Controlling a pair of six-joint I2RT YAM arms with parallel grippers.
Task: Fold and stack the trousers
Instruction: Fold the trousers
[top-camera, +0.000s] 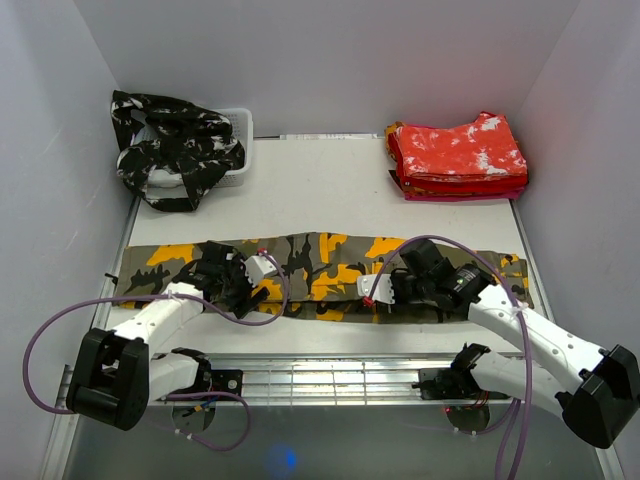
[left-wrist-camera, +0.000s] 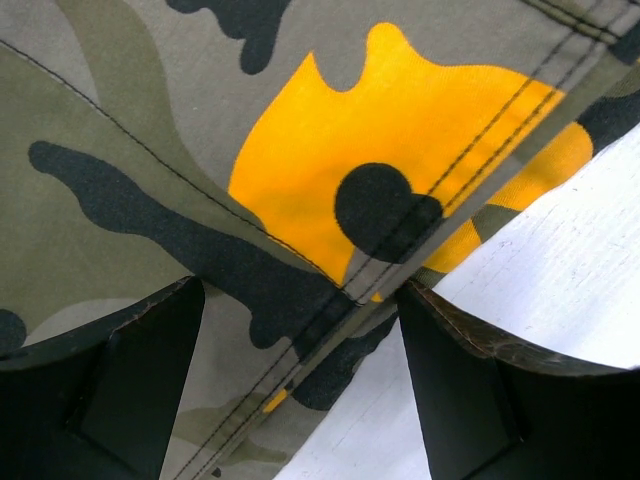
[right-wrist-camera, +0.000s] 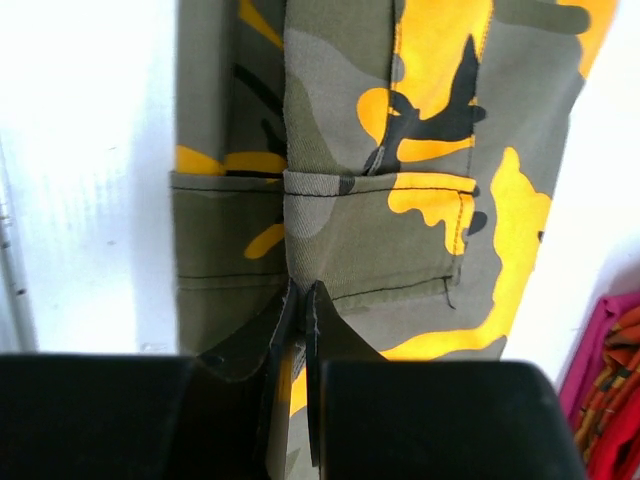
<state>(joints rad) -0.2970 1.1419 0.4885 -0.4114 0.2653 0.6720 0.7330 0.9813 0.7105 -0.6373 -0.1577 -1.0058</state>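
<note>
Working at the near edge of the table (top-camera: 320, 190), the left gripper (left-wrist-camera: 300, 300) hung with its jaws spread wide over the near seam of the olive trousers (top-camera: 320, 255), one finger above cloth, the other above bare tabletop. The right gripper (right-wrist-camera: 300, 290) was clamped tight, apparently pinching a ridge of cloth beside a pocket. The trousers lay stretched lengthwise across the table before both arms. For a clean fold, the left jaws would likely need to drop astride the hem and catch every layer, level with the right's grip. Farther back, black-and-white trousers (top-camera: 175, 150) spilled from a white basket (top-camera: 240, 125) at left, and a folded red stack (top-camera: 460, 155) sat at right.
</note>
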